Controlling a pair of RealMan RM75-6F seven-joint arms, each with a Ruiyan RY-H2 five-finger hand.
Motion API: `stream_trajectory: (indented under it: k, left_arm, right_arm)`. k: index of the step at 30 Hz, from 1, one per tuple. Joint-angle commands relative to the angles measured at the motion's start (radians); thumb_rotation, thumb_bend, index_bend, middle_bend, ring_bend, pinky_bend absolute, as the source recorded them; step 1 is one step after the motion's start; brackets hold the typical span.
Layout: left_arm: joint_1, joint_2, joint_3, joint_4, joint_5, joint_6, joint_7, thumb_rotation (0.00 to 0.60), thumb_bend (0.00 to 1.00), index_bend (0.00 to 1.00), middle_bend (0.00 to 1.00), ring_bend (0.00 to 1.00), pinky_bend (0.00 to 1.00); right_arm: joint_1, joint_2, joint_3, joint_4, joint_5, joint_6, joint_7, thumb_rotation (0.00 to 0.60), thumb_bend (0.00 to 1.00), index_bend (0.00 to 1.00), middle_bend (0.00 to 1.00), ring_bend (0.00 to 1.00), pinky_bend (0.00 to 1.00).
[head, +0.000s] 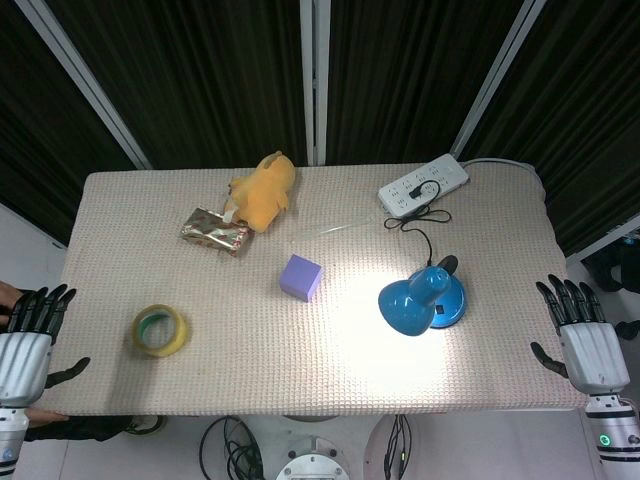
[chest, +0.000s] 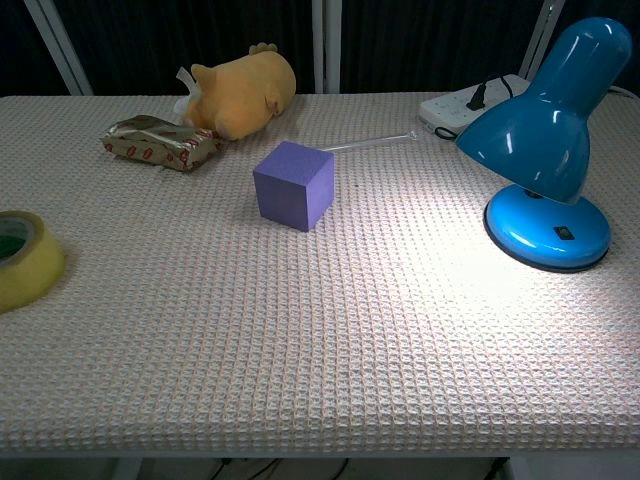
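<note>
My left hand (head: 28, 340) hangs off the table's left edge, fingers spread and holding nothing; the yellow tape roll (head: 160, 330) (chest: 22, 258) lies nearest to it. Off the right edge, my right hand (head: 582, 335) is likewise spread and empty, closest to the lit blue desk lamp (head: 424, 300) (chest: 548, 150). A purple cube (head: 301, 277) (chest: 293, 185) sits near the table's middle. The chest view shows neither hand.
A yellow plush toy (head: 263, 190) (chest: 240, 92) and a shiny wrapped packet (head: 215, 229) (chest: 162, 142) lie at the back left. A white power strip (head: 423, 184) (chest: 475, 101) sits back right, the lamp's cord plugged in. A clear thin rod (chest: 368, 143) lies behind the cube on the textured mat (head: 300, 360).
</note>
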Motion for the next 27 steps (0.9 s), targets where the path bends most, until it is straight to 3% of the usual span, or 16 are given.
stream_trajectory:
  k: [1, 21, 22, 24, 26, 27]
  left_arm:
    - [0.001, 0.0, 0.0, 0.001, -0.001, 0.0, -0.002, 0.6, 0.1, 0.06, 0.03, 0.0, 0.0]
    - [0.005, 0.01, 0.009, -0.028, 0.016, 0.005, 0.025, 0.6, 0.1, 0.06, 0.02, 0.0, 0.0]
    - [0.005, 0.008, 0.008, -0.026, 0.017, 0.005, 0.024, 0.6, 0.1, 0.06, 0.02, 0.0, 0.0]
    - [0.003, 0.003, 0.008, -0.02, 0.016, 0.002, 0.021, 0.6, 0.1, 0.06, 0.02, 0.0, 0.0]
    - [0.002, 0.001, 0.009, -0.016, 0.014, -0.004, 0.022, 0.6, 0.1, 0.06, 0.03, 0.0, 0.0]
    - [0.001, 0.0, 0.01, -0.015, 0.013, -0.006, 0.023, 0.6, 0.1, 0.06, 0.03, 0.0, 0.0]
  right_arm:
    - [0.0, 0.0, -0.001, 0.001, 0.0, -0.001, -0.001, 0.6, 0.18, 0.0, 0.0, 0.0, 0.0]
    - [-0.006, 0.022, -0.019, -0.014, -0.029, 0.002, 0.002, 0.6, 0.18, 0.0, 0.01, 0.0, 0.0]
    - [-0.005, 0.024, -0.02, -0.016, -0.029, -0.002, -0.003, 0.6, 0.18, 0.0, 0.06, 0.02, 0.01]
    - [-0.001, 0.026, -0.021, -0.019, -0.036, -0.006, -0.005, 0.6, 0.18, 0.0, 0.24, 0.18, 0.17]
    - [0.003, 0.02, -0.024, -0.014, -0.049, -0.008, 0.013, 0.6, 0.18, 0.0, 0.61, 0.54, 0.55]
    - [0.007, 0.015, -0.031, -0.01, -0.059, -0.016, 0.027, 0.6, 0.18, 0.0, 0.73, 0.66, 0.65]
